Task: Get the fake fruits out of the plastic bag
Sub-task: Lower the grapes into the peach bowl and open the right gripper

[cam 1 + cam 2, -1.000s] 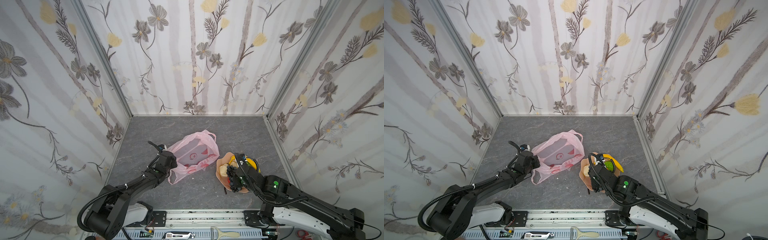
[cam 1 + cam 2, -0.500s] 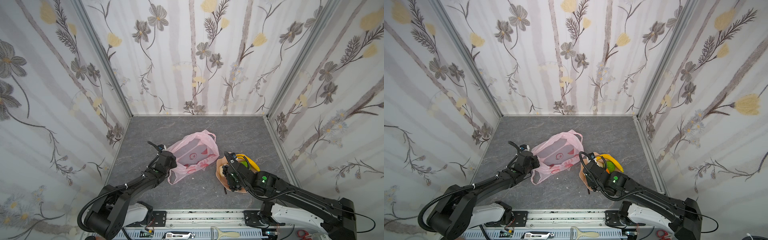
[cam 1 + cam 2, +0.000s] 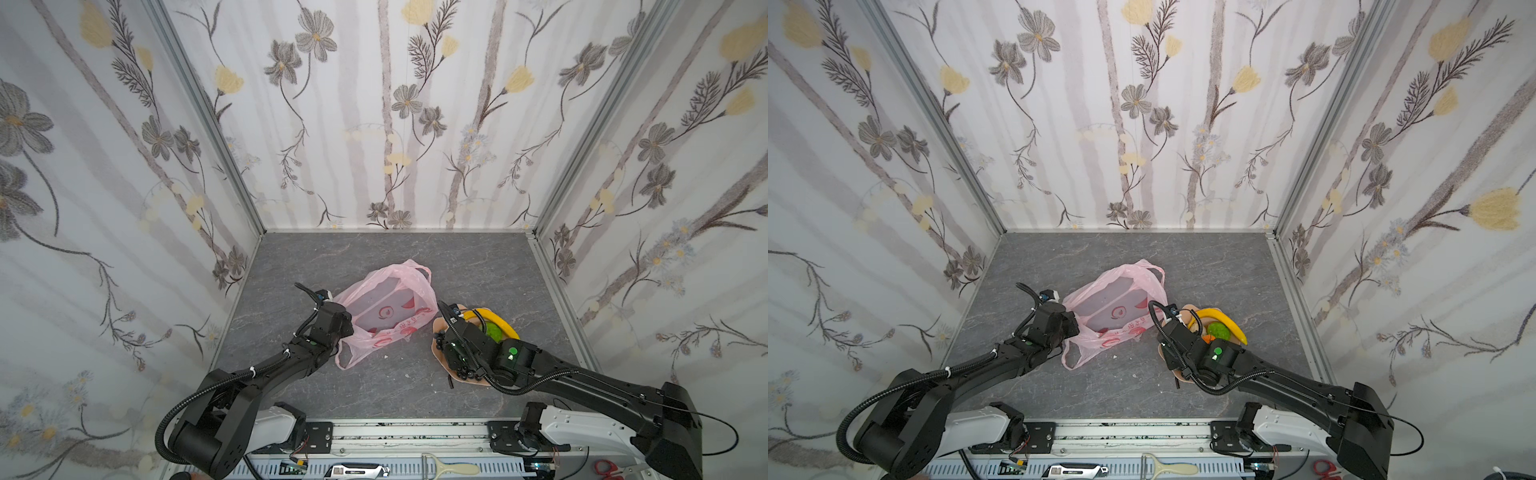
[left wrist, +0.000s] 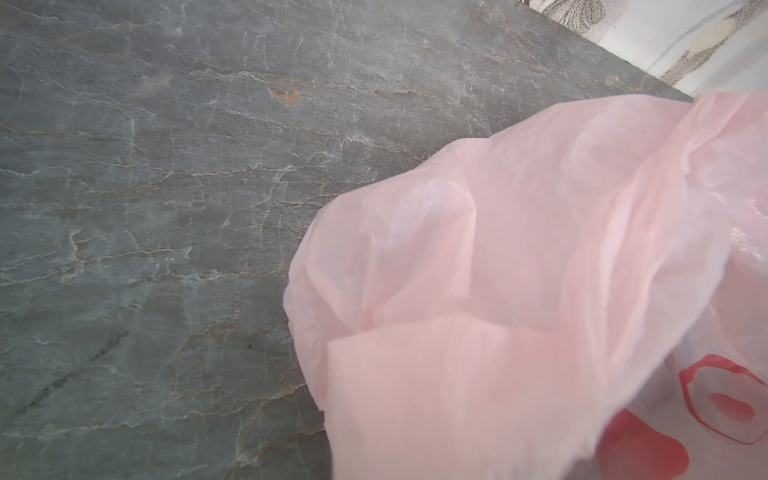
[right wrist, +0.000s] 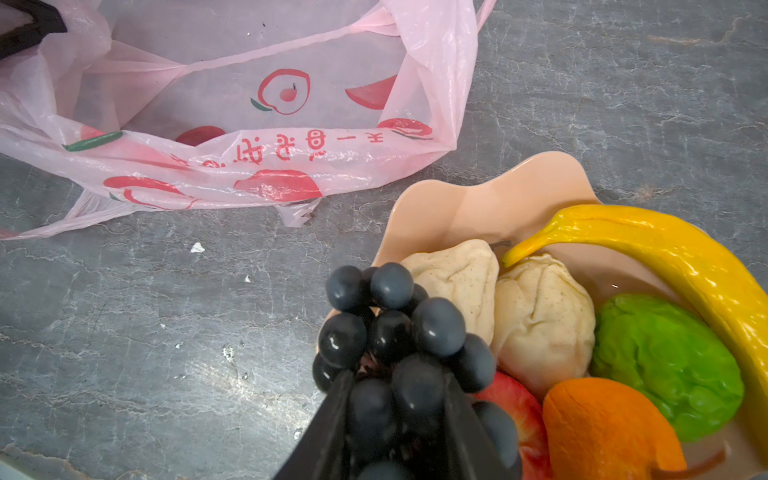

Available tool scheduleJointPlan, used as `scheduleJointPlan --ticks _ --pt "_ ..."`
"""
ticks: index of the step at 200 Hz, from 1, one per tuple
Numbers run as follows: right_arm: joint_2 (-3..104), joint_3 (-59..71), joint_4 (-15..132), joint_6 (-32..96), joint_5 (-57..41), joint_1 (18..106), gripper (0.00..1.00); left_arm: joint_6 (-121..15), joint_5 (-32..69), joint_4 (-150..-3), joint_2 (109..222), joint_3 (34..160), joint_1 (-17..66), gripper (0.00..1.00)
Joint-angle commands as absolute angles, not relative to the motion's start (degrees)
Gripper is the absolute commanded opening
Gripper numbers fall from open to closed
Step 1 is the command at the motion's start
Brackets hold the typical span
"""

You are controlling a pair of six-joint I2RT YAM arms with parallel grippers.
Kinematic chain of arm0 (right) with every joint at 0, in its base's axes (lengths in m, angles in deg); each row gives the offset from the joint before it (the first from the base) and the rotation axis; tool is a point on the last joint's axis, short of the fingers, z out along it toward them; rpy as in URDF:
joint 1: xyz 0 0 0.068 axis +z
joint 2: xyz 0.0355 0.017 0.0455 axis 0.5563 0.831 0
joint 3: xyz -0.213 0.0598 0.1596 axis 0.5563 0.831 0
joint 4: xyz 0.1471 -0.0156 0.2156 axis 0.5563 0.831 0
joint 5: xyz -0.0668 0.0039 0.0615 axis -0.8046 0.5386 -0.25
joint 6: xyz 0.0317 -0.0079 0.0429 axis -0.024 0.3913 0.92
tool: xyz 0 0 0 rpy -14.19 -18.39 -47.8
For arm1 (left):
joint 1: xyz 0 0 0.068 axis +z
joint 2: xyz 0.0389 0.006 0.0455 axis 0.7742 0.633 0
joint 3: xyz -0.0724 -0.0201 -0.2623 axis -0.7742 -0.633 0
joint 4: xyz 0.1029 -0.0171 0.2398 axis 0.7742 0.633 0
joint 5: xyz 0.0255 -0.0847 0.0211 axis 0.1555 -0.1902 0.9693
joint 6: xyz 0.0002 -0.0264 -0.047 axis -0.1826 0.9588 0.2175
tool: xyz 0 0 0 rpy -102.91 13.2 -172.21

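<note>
Fruits (image 5: 540, 324) fill dish (image 5: 498, 199); left gripper (image 3: 348, 326) pinches plastic bag (image 3: 386, 307); right gripper (image 5: 395, 415) straddles grape bunch (image 5: 390, 324), grip unclear.

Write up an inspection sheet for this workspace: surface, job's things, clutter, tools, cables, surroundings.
Surface: grey stone-look table, bare apart from the items below.
Job's things: bag lies open, no fruit seen inside. Pears, banana, green fruit, orange and apple sit in the dish; grapes at its rim.
Clutter: white crumbs beside the bag.
Tools: left tool shut on the bag's edge; right tool straddles the grapes, grip unclear.
Cables: black cables run along both arms.
Surroundings: floral walls on three sides; peeler and scissors at the front rail.
</note>
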State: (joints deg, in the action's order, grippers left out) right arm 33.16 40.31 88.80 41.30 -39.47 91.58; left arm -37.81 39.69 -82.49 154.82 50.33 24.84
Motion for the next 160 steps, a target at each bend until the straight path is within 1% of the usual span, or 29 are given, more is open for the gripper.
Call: scheduleJointPlan --ticks 1,56,102,122,134,160 --pt "33.96 40.57 86.26 40.41 -37.83 91.55 0.38 -37.61 40.05 -82.73 154.71 50.18 25.02 0.04" --pt "34.39 42.23 86.74 41.23 -36.73 91.54 0.46 -37.78 40.04 -82.73 154.66 50.38 25.24 0.04" --pt "32.58 42.30 86.92 41.70 -37.27 91.50 0.57 -37.83 39.63 -82.77 155.05 50.89 25.35 0.04" --pt "31.43 41.85 87.40 42.05 -37.42 91.32 0.64 -37.90 39.34 -82.73 154.87 51.21 25.34 0.04" --pt "30.64 41.78 87.93 42.48 -37.18 90.98 0.70 -38.02 39.08 -82.65 154.65 51.39 25.30 0.04" --pt "28.24 41.75 88.57 42.77 -34.81 88.16 0.79 -38.26 39.18 -82.17 154.68 52.00 25.37 0.04"
